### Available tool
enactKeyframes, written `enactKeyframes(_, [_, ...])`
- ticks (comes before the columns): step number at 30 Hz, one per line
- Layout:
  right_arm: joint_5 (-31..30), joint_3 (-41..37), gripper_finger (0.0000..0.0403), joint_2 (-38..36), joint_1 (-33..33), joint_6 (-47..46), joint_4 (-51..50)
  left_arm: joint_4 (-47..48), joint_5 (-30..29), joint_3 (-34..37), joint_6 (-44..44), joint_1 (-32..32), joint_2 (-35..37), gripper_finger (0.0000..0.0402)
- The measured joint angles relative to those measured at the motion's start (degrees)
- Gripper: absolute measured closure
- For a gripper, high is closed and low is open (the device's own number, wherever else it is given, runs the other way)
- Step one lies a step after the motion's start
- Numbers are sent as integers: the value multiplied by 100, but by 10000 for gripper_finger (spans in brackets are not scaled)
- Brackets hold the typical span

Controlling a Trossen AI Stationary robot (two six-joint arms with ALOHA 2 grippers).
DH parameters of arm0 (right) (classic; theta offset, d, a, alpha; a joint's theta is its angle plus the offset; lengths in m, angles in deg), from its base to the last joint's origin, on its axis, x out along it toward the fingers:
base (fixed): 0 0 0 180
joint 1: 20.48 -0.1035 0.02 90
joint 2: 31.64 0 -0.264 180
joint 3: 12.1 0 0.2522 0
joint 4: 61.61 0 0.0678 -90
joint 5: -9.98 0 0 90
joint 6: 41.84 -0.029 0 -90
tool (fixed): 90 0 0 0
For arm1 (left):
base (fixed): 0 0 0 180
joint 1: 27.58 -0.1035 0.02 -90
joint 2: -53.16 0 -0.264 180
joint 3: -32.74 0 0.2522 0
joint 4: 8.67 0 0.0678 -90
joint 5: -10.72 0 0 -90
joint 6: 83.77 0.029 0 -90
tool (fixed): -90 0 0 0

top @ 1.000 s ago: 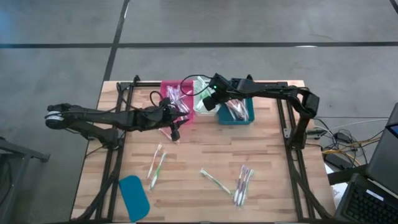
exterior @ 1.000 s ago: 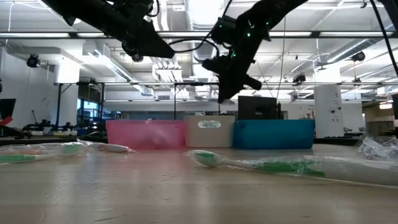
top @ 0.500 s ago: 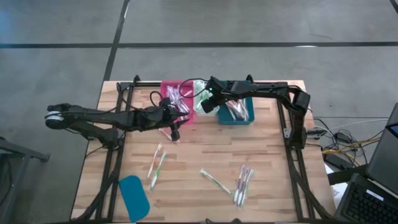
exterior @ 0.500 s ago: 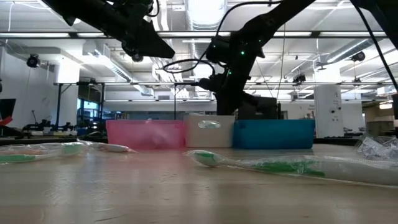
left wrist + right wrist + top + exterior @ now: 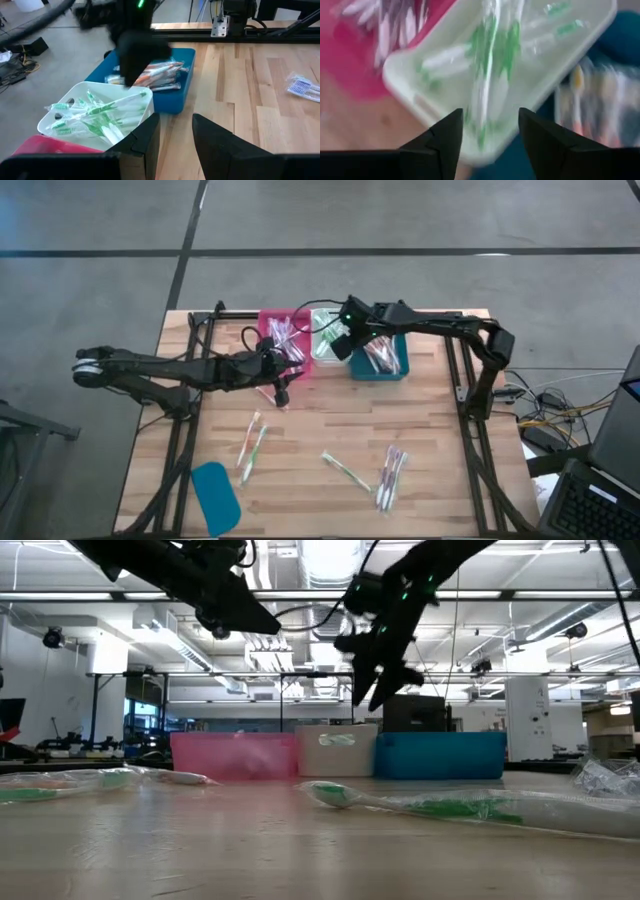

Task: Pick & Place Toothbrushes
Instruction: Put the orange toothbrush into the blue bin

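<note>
Wooden surface seen from above, three bins in a row at its 12 o'clock edge: pink bin, white bin, teal bin.

Right gripper hovering over the white bin, raised above the bin row in the low view. Fingers spread apart, nothing between them. Directly below that gap, green-accented toothbrushes lying piled in the white bin, clear of the fingertips. Pink bin just beside, holding pink/purple brushes; teal bin on the other side, holding orange-red brushes.

Left gripper out over the surface, at about 6 o'clock from the pink bin, held off the wood. Fingers parted with a narrow gap, nothing visible between them. White bin and teal bin lying ahead of it, right arm hanging dark over them.

Loose toothbrushes on the surface, well apart from both grippers:
- pair, one orange-red-accented and one green-accented, at roughly 6 o'clock from the left gripper
- single green one near mid-surface, toward the 6 o'clock edge; same wrapped brush close to the lens in the low view
- purple-accented cluster at 3 o'clock from that one

Flat teal lid toward the 7 o'clock corner.
</note>
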Motion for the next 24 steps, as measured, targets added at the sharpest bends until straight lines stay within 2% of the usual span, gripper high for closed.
enactKeyframes(5, [-109, 0, 201, -688, -565, -211, -1392, 79, -1, 0, 31, 0, 0, 282])
enactKeyframes(11, [-820, -25, 214, -1516, -2055, -1420, -2657, 83, -2, 0, 131, 0, 0, 282])
enactKeyframes(17, [-1393, -68, 233, -1950, -3762, -2785, -2714, 125, 0, 0, 76, 0, 0, 282])
enactKeyframes(21, [-1932, -105, 239, -1938, -4738, -3680, -2707, 145, 20, 0, 37, 4, 0, 282])
enactKeyframes(24, [-2111, -147, 244, -1821, -5300, -4349, -2713, 145, 20, 0, 40, 4, 0, 282])
